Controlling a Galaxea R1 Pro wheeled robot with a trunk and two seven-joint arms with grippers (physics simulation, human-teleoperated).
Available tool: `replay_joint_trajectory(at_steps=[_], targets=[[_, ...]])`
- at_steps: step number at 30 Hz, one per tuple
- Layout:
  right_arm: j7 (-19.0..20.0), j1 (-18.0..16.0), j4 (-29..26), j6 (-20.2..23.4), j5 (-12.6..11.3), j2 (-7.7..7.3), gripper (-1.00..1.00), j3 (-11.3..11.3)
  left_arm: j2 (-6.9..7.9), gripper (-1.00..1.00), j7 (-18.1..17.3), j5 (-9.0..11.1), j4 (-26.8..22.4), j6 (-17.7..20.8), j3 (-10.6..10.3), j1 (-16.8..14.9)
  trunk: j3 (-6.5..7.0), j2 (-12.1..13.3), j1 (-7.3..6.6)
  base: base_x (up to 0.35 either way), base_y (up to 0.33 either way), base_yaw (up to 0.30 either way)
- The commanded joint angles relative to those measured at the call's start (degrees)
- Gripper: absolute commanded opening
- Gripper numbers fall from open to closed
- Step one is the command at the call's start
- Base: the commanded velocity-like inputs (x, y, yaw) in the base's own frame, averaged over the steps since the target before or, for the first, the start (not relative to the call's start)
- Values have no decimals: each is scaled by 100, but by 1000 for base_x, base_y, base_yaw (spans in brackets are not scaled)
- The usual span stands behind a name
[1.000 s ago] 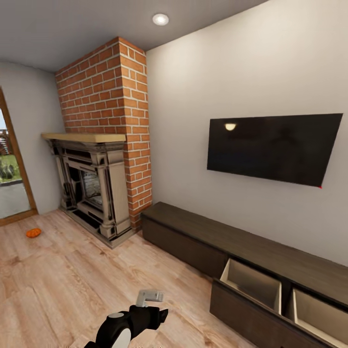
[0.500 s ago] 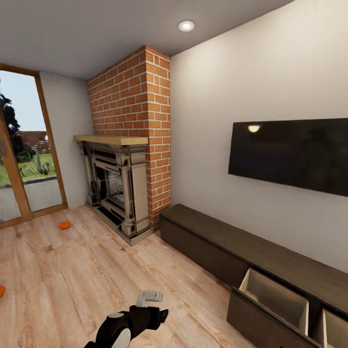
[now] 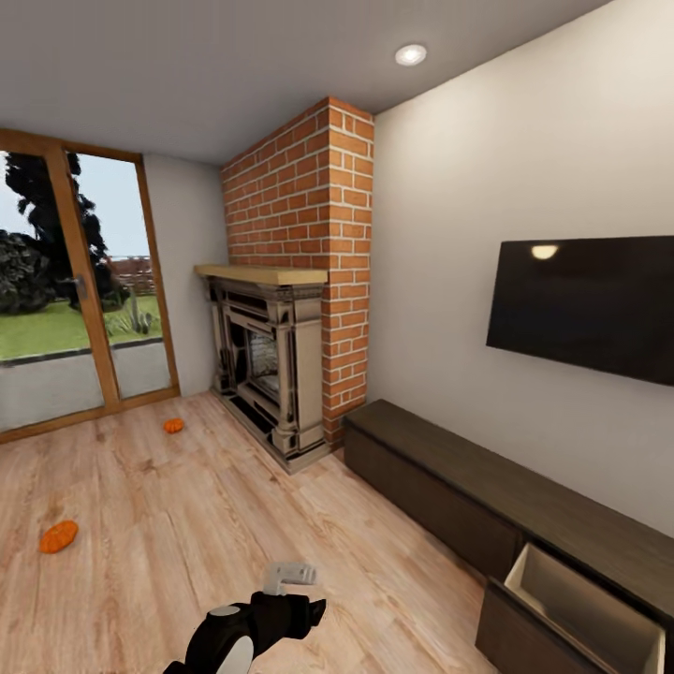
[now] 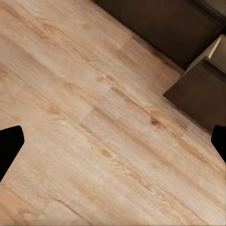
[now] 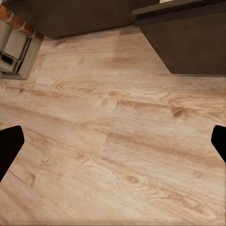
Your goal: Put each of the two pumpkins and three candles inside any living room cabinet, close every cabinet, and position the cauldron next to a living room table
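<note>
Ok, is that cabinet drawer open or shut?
Open. The drawer of the cabinet is pulled out, its pale inside showing; nothing shows in the part visible.

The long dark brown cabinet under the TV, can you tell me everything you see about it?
The long, low, dark brown wooden cabinet stands on the light plank floor against the white wall, below the black TV and right beside the brick fireplace. Its top is flat and bare, its fronts plain with no handles. One drawer near the right end is pulled open, pale inside and apparently empty. Neither gripper touches it.

L gripper (image 4: 113, 143) fingers wide apart over plank floor (image 4: 94, 141), cabinet (image 4: 160, 23) near.
</note>
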Motion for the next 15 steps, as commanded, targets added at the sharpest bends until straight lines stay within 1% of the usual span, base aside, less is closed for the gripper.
replay_joint_trajectory(at_steps=[1,4,15], targets=[[21,-3,5,-1,20,7,100,-44,3,100,56,58,-4,9,-17,-8,14,36,-22,0,0,278],[-12,-3,-6,-2,21,19,100,-42,4,100,53,74,-7,9,-17,-8,77,157,-88,0,0,278],[-33,-3,-18,-3,24,27,100,-32,7,100,14,101,-1,-4,-17,-8,113,157,-88,0,0,278]])
